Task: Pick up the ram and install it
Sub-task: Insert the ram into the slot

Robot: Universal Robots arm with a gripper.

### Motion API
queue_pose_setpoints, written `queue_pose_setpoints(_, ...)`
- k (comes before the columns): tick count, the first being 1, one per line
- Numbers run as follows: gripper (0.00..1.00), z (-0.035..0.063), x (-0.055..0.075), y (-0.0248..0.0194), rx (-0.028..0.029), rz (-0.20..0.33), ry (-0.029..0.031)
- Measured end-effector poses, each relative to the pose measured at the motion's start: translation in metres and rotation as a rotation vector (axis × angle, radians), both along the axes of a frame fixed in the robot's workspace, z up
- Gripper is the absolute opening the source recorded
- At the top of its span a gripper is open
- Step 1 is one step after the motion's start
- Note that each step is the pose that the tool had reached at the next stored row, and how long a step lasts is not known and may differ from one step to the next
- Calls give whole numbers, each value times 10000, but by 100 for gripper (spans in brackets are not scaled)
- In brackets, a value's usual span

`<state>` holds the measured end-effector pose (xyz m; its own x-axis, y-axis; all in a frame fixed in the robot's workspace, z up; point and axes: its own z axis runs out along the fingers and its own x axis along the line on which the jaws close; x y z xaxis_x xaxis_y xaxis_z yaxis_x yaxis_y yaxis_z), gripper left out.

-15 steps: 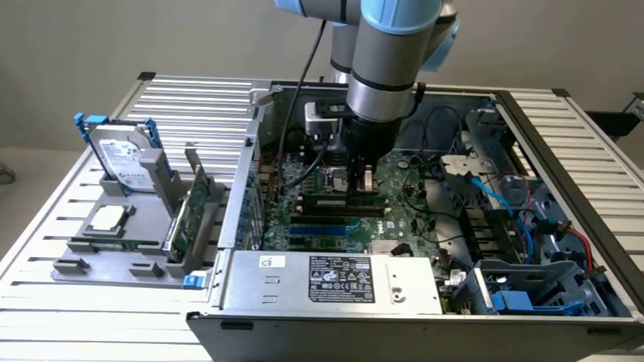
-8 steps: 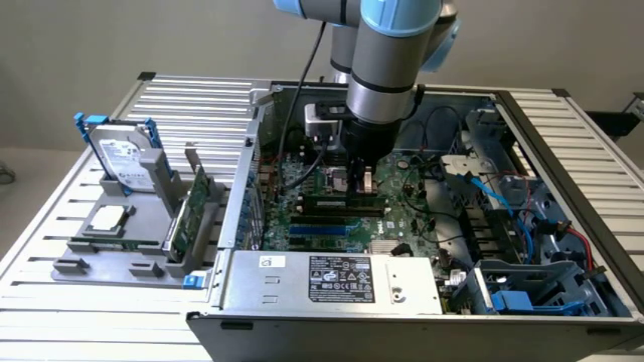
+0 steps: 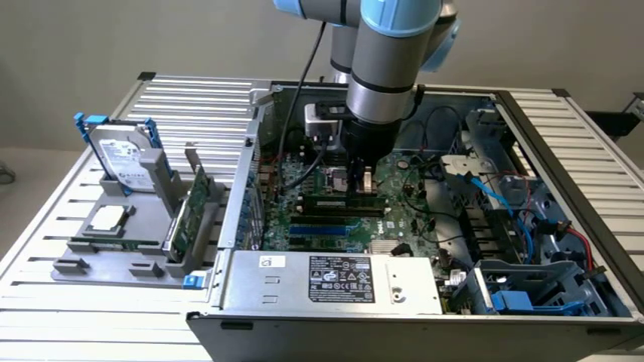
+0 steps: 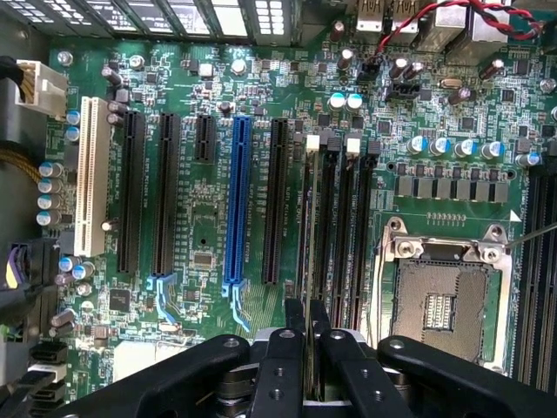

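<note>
Plain grey wall (image 3: 60, 38) behind a slatted metal table (image 3: 191, 98)

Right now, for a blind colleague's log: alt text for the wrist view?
The black hand pinches a thin green ram stick, edge-on, at the black memory slots of a green motherboard.

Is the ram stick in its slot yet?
Cannot tell. The gripper holds the ram edge-on right at the black memory slots, jaws shut on it.
</note>
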<state>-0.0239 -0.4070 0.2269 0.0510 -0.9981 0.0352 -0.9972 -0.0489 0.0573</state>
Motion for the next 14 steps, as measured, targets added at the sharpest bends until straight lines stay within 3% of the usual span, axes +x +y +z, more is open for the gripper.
queue_pose_setpoints(14, 14, -20, -1, -3, 1, -130, 0)
